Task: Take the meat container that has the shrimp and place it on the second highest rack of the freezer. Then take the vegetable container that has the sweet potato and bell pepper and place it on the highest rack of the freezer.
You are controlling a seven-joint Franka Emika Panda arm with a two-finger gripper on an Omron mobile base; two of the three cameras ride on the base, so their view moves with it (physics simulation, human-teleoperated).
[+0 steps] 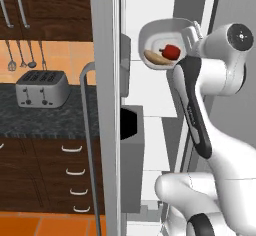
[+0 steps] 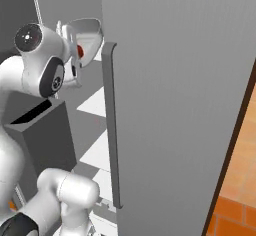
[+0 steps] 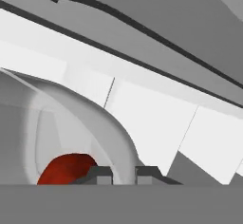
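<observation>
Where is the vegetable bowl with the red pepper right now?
Left base view: the bowl is held tilted by the gripper, high inside the open freezer.

your way into the freezer [image 1: 150, 10] lies between its open left door and the closed right door. on your left the door edge [image 1: 106, 105] and its dark dispenser box [image 1: 131, 155] crowd the arm; on your right the big grey door [image 2: 175, 105] with its long handle [image 2: 111, 125] stands close. the hand [image 3: 118, 173], gripping the bowl [image 1: 162, 42], sits high among the white shelves [image 3: 156, 118], with open room ahead of the bowl's rim.
</observation>
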